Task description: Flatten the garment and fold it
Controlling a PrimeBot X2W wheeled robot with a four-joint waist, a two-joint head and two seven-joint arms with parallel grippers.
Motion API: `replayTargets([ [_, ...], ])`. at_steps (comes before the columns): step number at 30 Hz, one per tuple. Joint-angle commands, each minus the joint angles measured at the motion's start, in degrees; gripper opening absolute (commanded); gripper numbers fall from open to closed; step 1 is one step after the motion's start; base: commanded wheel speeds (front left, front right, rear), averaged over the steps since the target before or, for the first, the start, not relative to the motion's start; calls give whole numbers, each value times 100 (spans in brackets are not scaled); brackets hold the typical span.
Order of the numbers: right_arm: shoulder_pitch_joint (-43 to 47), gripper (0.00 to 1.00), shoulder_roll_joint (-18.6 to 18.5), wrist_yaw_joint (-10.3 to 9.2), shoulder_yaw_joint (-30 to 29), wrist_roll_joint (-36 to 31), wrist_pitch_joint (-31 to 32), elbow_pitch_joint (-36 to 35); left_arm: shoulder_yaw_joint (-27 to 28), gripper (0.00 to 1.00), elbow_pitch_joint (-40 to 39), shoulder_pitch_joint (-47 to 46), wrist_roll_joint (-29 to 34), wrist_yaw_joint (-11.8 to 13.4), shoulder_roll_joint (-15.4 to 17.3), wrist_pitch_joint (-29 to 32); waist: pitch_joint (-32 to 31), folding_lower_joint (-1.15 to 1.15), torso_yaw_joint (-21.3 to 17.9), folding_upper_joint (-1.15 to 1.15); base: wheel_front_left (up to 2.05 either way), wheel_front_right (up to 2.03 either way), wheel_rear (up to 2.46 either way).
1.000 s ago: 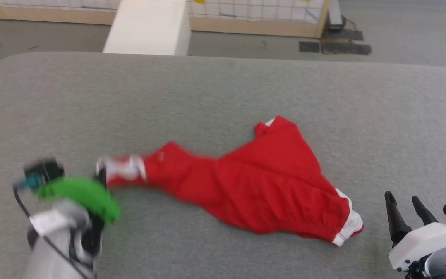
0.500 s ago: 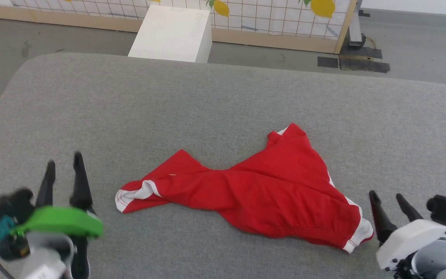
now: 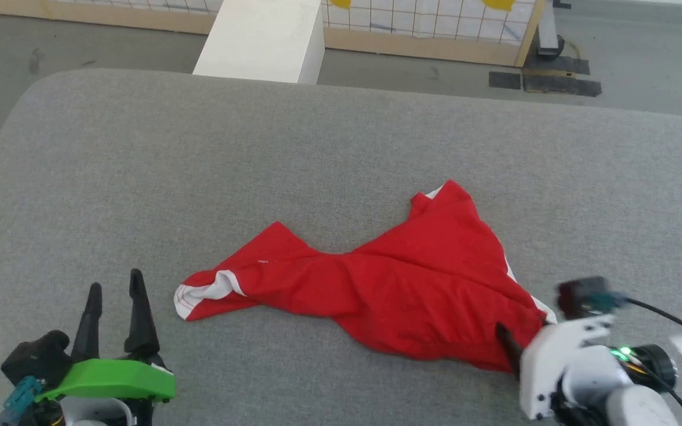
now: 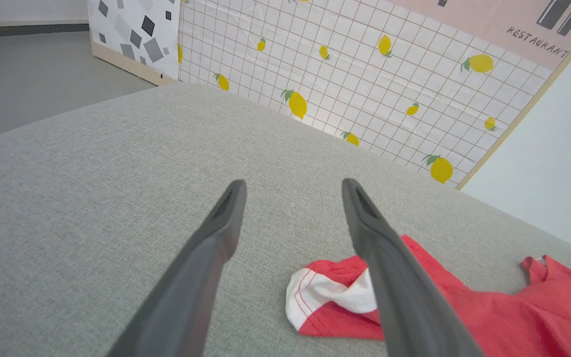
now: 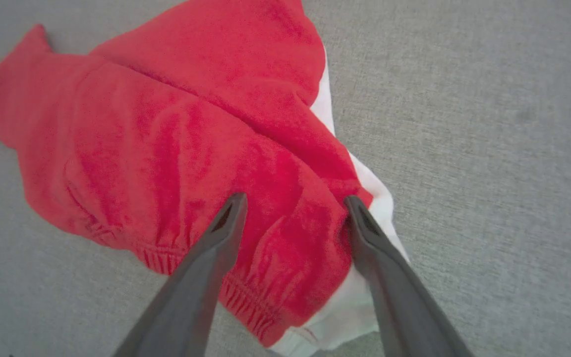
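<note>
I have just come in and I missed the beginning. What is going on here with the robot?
A two-armed robot is working on red shorts, which lie crumpled on a grey padded surface. The right fingers are open and set astride the waistband corner of the shorts. The left fingers are open too, beside the white hem at the other end, apart from it. The shorts are not yet flat and not folded.
</note>
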Motion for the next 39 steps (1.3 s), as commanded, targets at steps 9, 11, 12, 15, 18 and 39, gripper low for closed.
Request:
replayTargets([
  [9,-603,0,1,-8,492,-507,1336,802,-9,100,118,-242,146,-221,-169,-26,202,0,338,52,0,0,0],
  [11,-758,0,1,-8,455,-535,1377,830,-9,100,150,-257,156,-249,-187,-26,223,0,394,52,0,0,0],
  [12,-862,0,1,-8,418,-595,1393,831,-7,100,165,-265,157,-261,-193,-27,236,0,413,52,0,0,0],
  [15,-1398,0,-27,-8,177,-866,1477,895,-8,100,199,-296,171,-294,-210,-27,293,0,481,52,0,0,0],
  [18,-2122,0,-36,-8,-114,-1008,1503,1050,-28,100,230,-367,158,-320,-219,-27,396,0,537,52,0,0,0],
  [39,-3670,100,-1,-8,-1338,-999,-1413,2548,-186,100,410,-438,153,-367,-213,-27,102,0,633,52,0,0,0],
])
